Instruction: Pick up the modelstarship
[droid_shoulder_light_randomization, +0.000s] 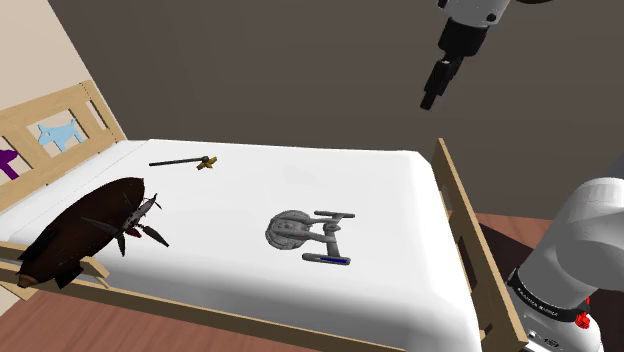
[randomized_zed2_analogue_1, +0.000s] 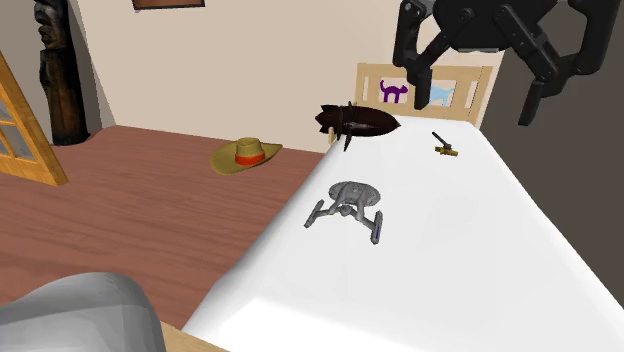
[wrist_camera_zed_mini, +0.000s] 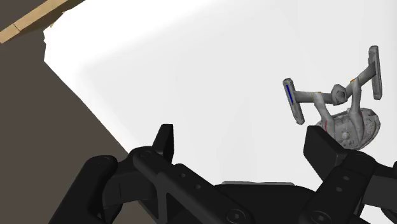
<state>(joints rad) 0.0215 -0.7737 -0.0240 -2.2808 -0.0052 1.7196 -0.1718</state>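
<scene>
The model starship (droid_shoulder_light_randomization: 308, 236) is grey, with a round saucer and two long pods marked in blue. It lies flat near the middle of the white bed (droid_shoulder_light_randomization: 400, 300). In the second exterior view the starship (randomized_zed2_analogue_1: 350, 205) rests toward the mattress edge nearest the floor. My black gripper (droid_shoulder_light_randomization: 432, 98) hangs high above the bed, well off the starship and nearer the footboard side. Seen close in the second exterior view, the gripper (randomized_zed2_analogue_1: 470, 85) has its fingers spread apart. In the wrist view the gripper (wrist_camera_zed_mini: 245, 143) is open and holds nothing, and the starship (wrist_camera_zed_mini: 340, 105) lies past one fingertip (wrist_camera_zed_mini: 321, 146).
A dark brown model airship (droid_shoulder_light_randomization: 85, 230) lies by the wooden side rail. A small dark tool with a yellow head (droid_shoulder_light_randomization: 190, 161) is near the headboard (randomized_zed2_analogue_1: 470, 90). A tan hat (randomized_zed2_analogue_1: 245, 155) lies on the wooden floor. The footboard (droid_shoulder_light_randomization: 470, 230) borders the bed near the stand.
</scene>
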